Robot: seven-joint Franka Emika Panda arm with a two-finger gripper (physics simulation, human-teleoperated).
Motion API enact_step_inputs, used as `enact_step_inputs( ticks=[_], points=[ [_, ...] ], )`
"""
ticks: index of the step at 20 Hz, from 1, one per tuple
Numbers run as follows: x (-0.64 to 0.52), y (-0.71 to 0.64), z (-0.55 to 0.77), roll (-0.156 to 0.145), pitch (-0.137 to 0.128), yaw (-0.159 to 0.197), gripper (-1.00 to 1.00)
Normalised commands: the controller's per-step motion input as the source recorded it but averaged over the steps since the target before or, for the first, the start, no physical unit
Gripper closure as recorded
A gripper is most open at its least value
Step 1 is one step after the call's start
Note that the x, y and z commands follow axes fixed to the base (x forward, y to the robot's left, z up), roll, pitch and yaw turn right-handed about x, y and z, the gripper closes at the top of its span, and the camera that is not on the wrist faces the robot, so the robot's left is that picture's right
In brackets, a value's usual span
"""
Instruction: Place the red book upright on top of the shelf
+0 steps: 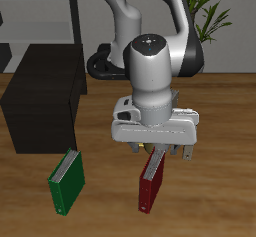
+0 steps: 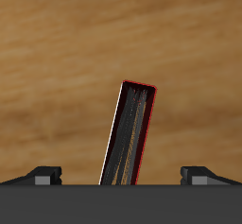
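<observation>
The red book (image 1: 150, 186) stands on end on the wooden table near its front edge, leaning a little. In the wrist view the red book (image 2: 130, 133) shows its red cover rim and page edges, between the two fingertips (image 2: 43, 174). My gripper (image 1: 160, 153) is open, directly above the book's top edge, with its fingers wide apart on either side and not touching it. The shelf (image 1: 40, 99) is a low black box with a flat top, farther back and off to the side of the book.
A green book (image 1: 66, 181) stands on the table near the front edge, in front of the shelf and off to the side of the red book. A potted plant (image 1: 215, 6) and dark furniture stand behind the robot base.
</observation>
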Motion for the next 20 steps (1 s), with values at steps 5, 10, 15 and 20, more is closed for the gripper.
enact_step_inputs(
  ticks=[5,10,15,20],
  points=[
    [0.07,0.02,-0.25,-0.001,0.035,-0.011,-1.0],
    [0.1,-0.11,-0.2,-0.01,0.03,-0.007,-1.0],
    [0.06,-0.06,-0.19,-0.009,0.047,-0.012,-1.0],
    [0.03,-0.01,-0.03,0.015,-0.003,0.005,1.0]
  ],
)
